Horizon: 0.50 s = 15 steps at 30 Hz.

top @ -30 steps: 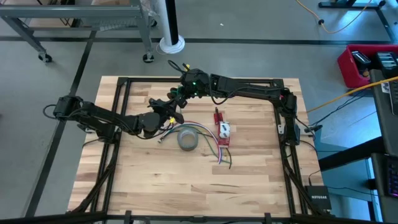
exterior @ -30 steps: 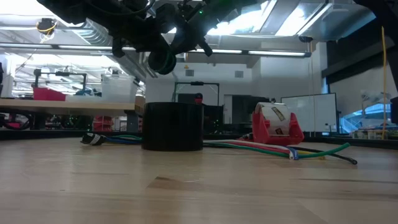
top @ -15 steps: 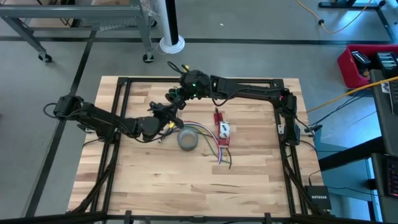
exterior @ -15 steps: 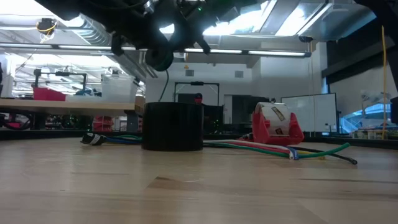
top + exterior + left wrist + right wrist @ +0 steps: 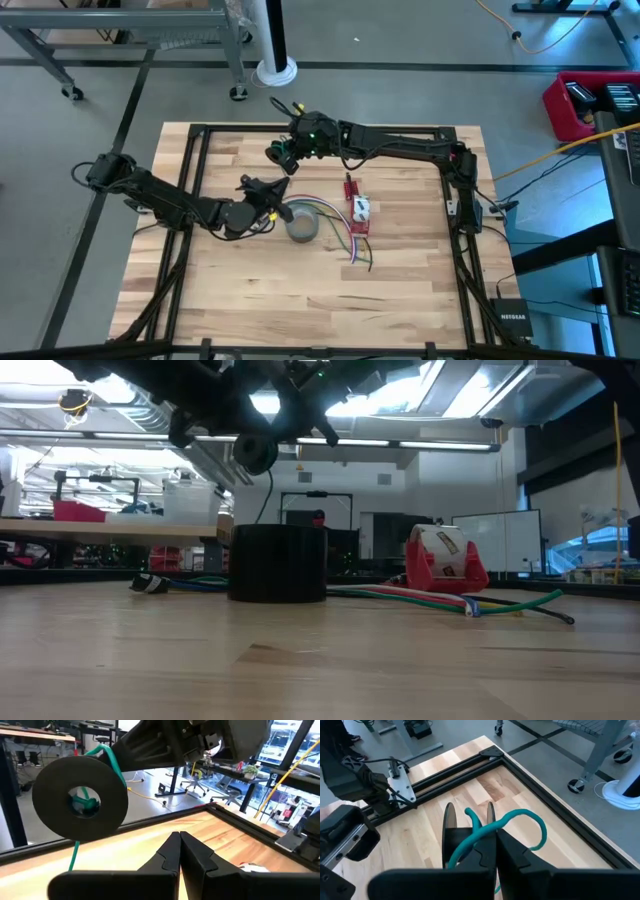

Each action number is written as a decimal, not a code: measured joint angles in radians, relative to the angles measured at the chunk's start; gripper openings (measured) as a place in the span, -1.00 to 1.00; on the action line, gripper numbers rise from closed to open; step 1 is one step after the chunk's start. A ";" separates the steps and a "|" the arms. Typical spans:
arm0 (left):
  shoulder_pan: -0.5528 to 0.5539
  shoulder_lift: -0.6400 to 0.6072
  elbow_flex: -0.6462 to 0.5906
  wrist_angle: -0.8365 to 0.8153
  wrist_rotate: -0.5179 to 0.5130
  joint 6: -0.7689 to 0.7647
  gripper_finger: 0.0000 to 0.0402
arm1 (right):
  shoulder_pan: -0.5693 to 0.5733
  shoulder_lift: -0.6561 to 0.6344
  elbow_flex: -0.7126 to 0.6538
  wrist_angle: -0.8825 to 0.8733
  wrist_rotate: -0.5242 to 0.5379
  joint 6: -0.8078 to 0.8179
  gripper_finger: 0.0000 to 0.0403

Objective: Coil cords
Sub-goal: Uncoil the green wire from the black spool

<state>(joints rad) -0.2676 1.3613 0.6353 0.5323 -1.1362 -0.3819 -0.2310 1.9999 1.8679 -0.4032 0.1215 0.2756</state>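
My right gripper (image 5: 283,152) hangs above the table's far left part, shut on a green cord (image 5: 530,820). A dark round spool (image 5: 80,800) sits at its fingertips. The cord passes through the spool's centre hole and over its rim, and a strand (image 5: 75,855) hangs below. My left gripper (image 5: 262,187) is shut and holds nothing, nearer the table's front than the spool, with its fingers (image 5: 172,852) pointing level toward it. More cords (image 5: 345,235) lie flat on the table beside the grey tape roll (image 5: 302,223). My right gripper pinches the green cord (image 5: 476,837) between its two fingers, coming from the table's right and slanting down. Past the fingertips the cord curls in a loose loop. Cord and spool hang clear of the table. Whether the fingers also touch the spool, I cannot tell.
A red tape dispenser (image 5: 357,210) stands right of the grey tape roll (image 5: 277,563). Loose green, purple and red cords (image 5: 500,603) trail from the roll toward the table's near right. A black frame (image 5: 200,160) runs round the tabletop. Bare wood lies across the near half.
My left gripper has drawn back from the spool toward the table's near edge, staying shut. My right gripper and the spool have kept their place. In the low view a thin strand now hangs below the spool.
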 joint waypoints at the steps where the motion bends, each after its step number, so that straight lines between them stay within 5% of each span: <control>1: -0.002 0.000 0.000 0.000 0.000 0.007 -0.98 | 0.000 0.000 0.000 -0.007 0.000 0.000 -1.00; 8: -0.002 -0.021 0.000 -0.051 -0.045 0.180 -0.99 | 0.002 -0.001 0.000 -0.128 -0.066 -0.001 -1.00; 15: -0.027 -0.117 0.000 -0.344 -0.140 0.069 -0.99 | 0.002 -0.002 0.000 -0.220 -0.089 -0.010 -1.00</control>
<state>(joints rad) -0.2947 1.2441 0.6350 0.1886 -1.2764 -0.3124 -0.2292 1.9982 1.8679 -0.6237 0.0323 0.2661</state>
